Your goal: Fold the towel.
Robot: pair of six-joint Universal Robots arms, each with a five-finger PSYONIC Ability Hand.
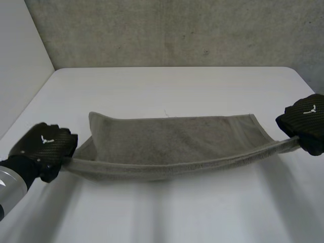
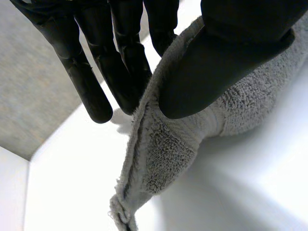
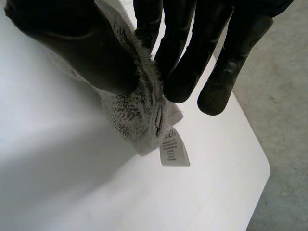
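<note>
Towel [image 1: 172, 139]: grey-beige terry, a long rectangle with a stitched hem, lying lengthwise across the middle of the tabletop [image 1: 167, 86]. The far long edge lies flat on the surface. The near long edge is raised and strung between both hands, sagging in the middle, so the cloth forms a shallow trough. The left end bunches a bit under the grip.

Left hand [image 1: 43, 149]: on the near left corner. Its wrist view shows the hem pinched between thumb [image 2: 216, 72] and fingers [image 2: 127, 72], with the corner tip hanging loose below them.

Right hand [image 1: 304, 121]: on the near right corner. The thumb [image 3: 82, 48] clamps the cloth against the fingers [image 3: 180, 67]. A white care label [image 3: 173, 149] dangles from the corner just under the pinch.

Room: bare tabletop from the towel's far edge back to the wall [image 1: 177, 30], plus a bare strip on the near side. The towel spans most of the width. The left hand sits close to the tabletop's left edge and the right hand close to its right edge, so there is little margin sideways.
</note>
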